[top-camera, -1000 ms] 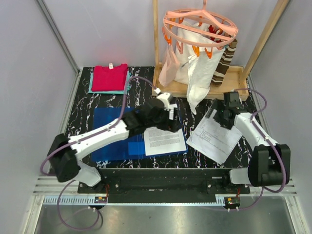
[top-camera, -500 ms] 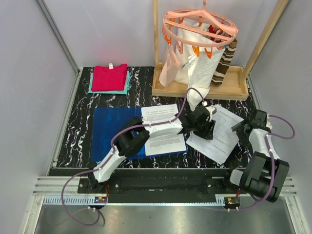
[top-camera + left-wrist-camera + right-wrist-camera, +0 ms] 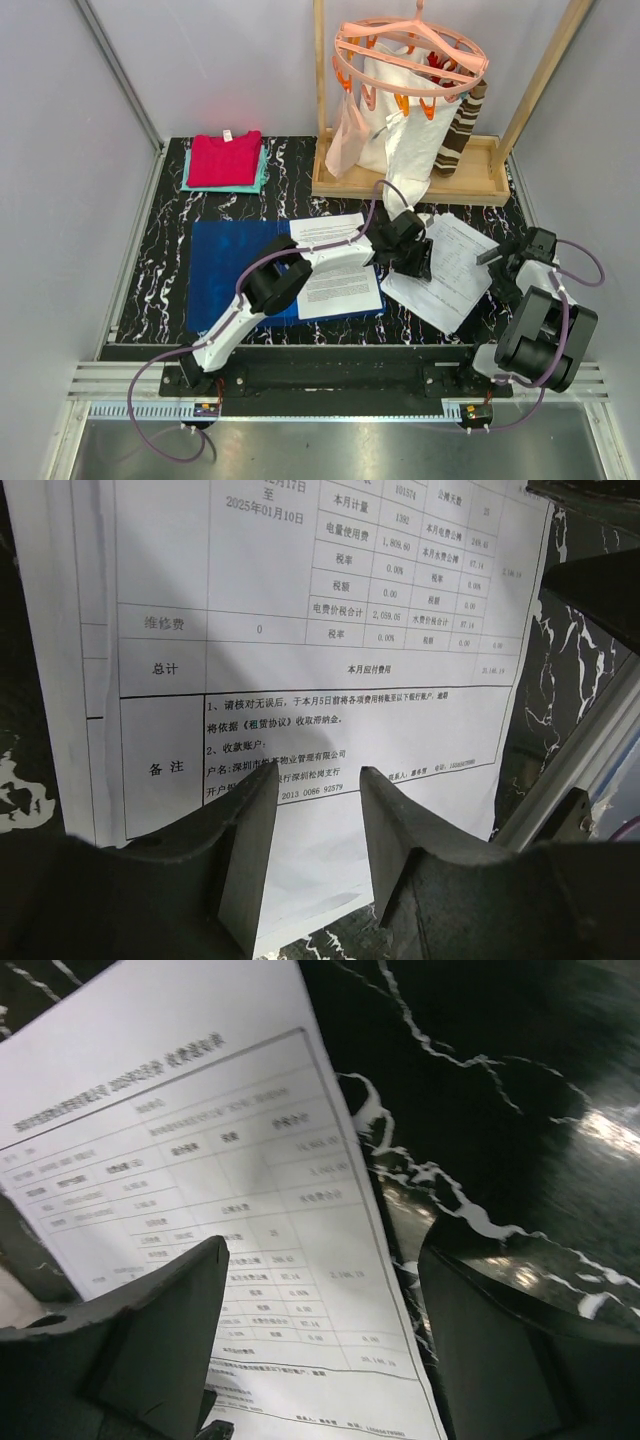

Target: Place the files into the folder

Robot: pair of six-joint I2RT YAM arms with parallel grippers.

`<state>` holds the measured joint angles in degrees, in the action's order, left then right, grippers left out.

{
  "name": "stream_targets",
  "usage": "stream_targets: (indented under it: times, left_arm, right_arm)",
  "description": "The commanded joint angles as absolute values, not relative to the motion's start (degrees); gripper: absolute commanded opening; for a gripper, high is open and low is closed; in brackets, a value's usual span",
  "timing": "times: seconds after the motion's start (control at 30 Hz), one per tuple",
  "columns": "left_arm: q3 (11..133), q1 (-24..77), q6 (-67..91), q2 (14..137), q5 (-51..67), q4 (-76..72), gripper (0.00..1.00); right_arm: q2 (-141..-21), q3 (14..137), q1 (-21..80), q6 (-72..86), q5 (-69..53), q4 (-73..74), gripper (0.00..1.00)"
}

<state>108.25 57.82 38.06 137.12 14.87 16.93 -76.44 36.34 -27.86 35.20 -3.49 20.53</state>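
The blue folder (image 3: 235,275) lies flat at the table's left middle. One white printed sheet lies on its right part. Another printed sheet (image 3: 450,270) lies tilted on the black table at the right. My left gripper (image 3: 410,255) reaches across to that sheet's left edge; in the left wrist view the sheet (image 3: 300,630) lies flat under the open gripper (image 3: 318,780). My right gripper (image 3: 505,262) is wide open at the sheet's right edge; in the right wrist view the sheet's edge (image 3: 200,1160) runs between the jaws of the gripper (image 3: 325,1255).
A red cloth on a teal cloth (image 3: 225,158) lies at the back left. A wooden stand (image 3: 400,182) at the back right carries an orange peg hanger with white garments (image 3: 400,90) hanging low near the right sheet. Grey walls close both sides.
My left arm swung from over the folder to the right sheet's left edge, uncovering the sheet on the folder. My right gripper drew back from the sheet's top to its right edge.
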Motion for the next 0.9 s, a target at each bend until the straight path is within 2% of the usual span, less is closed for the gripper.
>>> stream_targets:
  times: [0.0, 0.13, 0.37, 0.63, 0.87]
  left_arm:
    - [107.2, 56.0, 39.9, 138.3, 16.8, 19.0, 0.45]
    - [108.0, 54.8, 40.3, 139.4, 19.6, 19.4, 0.45]
    - [108.5, 53.8, 40.3, 140.9, 22.0, 18.8, 0.45]
    - [108.3, 53.4, 39.0, 141.5, 23.3, 18.7, 0.45]
    - [108.2, 53.0, 39.4, 141.7, 23.9, 17.9, 0.44]
  right_arm:
    - [-79.6, 36.2, -28.1, 33.0, -12.3, 16.6, 0.88]
    - [-81.3, 35.0, -28.1, 32.5, -18.3, 14.3, 0.91]
    - [-77.0, 31.6, -28.1, 32.3, -24.1, 12.1, 0.91]
    - [-67.8, 30.2, -28.1, 33.3, -23.7, 14.8, 0.89]
    - [-64.2, 32.5, -28.1, 32.3, -24.6, 20.8, 0.89]
